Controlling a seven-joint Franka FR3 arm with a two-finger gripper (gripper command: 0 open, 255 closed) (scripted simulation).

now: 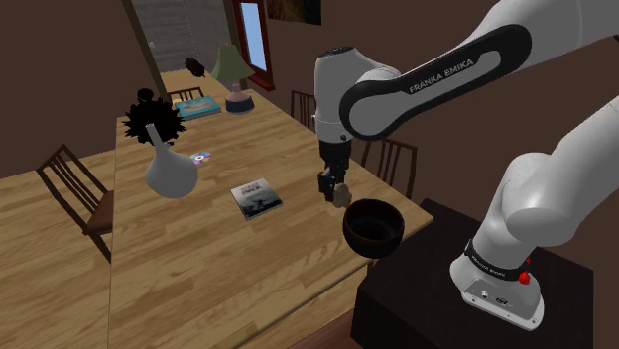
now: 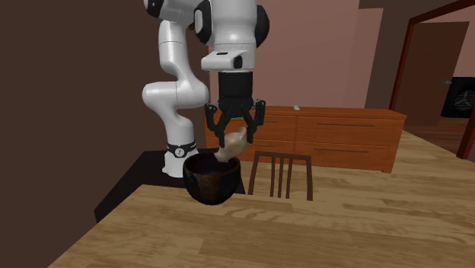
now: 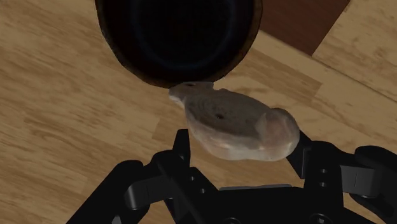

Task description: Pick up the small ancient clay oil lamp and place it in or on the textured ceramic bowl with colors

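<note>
The clay oil lamp (image 3: 235,124) is a small tan, flattish piece with a spout. It sits tilted between the fingers of my black gripper (image 3: 242,149), which is shut on its two ends. The bowl (image 3: 178,38) is dark brown and deep, and stands near the edge of the wooden table (image 1: 198,268). My gripper (image 1: 335,193) hangs a little above the table just beside the bowl (image 1: 375,226), on the shoulder view's left of it. In the second exterior view the lamp (image 2: 232,143) hangs from the gripper (image 2: 234,139) with its lower end at the rim of the bowl (image 2: 213,179).
On the table lie a book (image 1: 257,198), a grey vase (image 1: 171,169), a black spiky object (image 1: 151,117), a disc (image 1: 202,156), stacked books (image 1: 196,107) and a table lamp (image 1: 233,74). Chairs (image 1: 74,188) (image 2: 282,173) line its sides. The black stand (image 1: 476,297) adjoins the table's corner.
</note>
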